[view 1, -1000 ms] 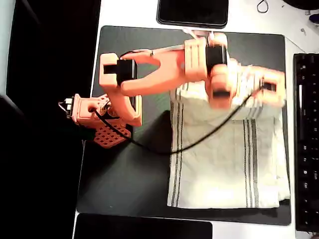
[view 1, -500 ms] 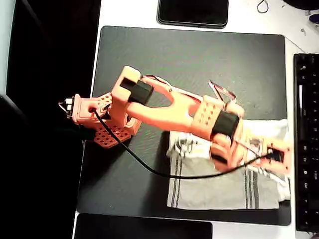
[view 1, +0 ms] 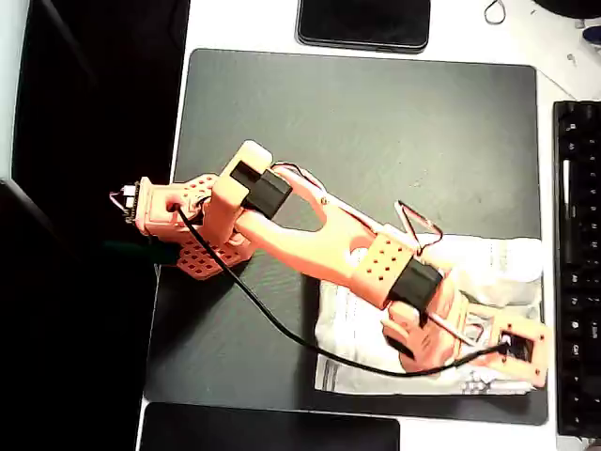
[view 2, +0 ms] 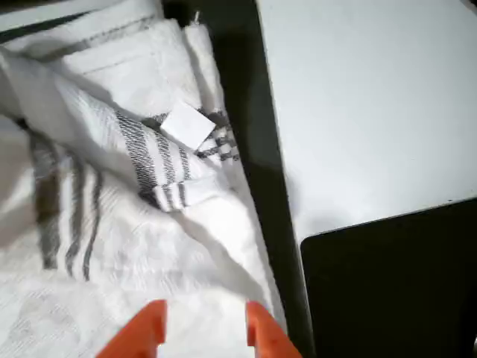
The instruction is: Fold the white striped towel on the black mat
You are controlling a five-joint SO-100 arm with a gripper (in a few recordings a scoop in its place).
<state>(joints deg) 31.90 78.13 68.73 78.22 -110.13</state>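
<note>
The white striped towel [view 1: 493,268] lies bunched and doubled over at the lower right of the black mat [view 1: 357,141]. My orange arm stretches from its base at the mat's left edge across to the towel. My gripper [view 1: 512,362] sits low over the towel's front right corner, close to the mat's front edge. In the wrist view the gripper [view 2: 205,335] has white cloth between its two orange fingertips [view 2: 153,328], but it is opening, not shut on the towel [view 2: 134,186]. A small white label [view 2: 188,127] shows on a folded striped edge. The cloth under the arm is partly hidden.
A black keyboard [view 1: 577,263] runs along the right of the mat. Glossy black slabs lie at the back [view 1: 364,23] and the front [view 1: 272,430], the front one close to the gripper [view 2: 395,283]. White tabletop [view 2: 365,104] borders the mat. A black cable [view 1: 282,324] trails from the base.
The arm has swung from the towel's far edge toward the front edge, carrying that edge with it. The towel went from spread flat to doubled over near the mat's front.
</note>
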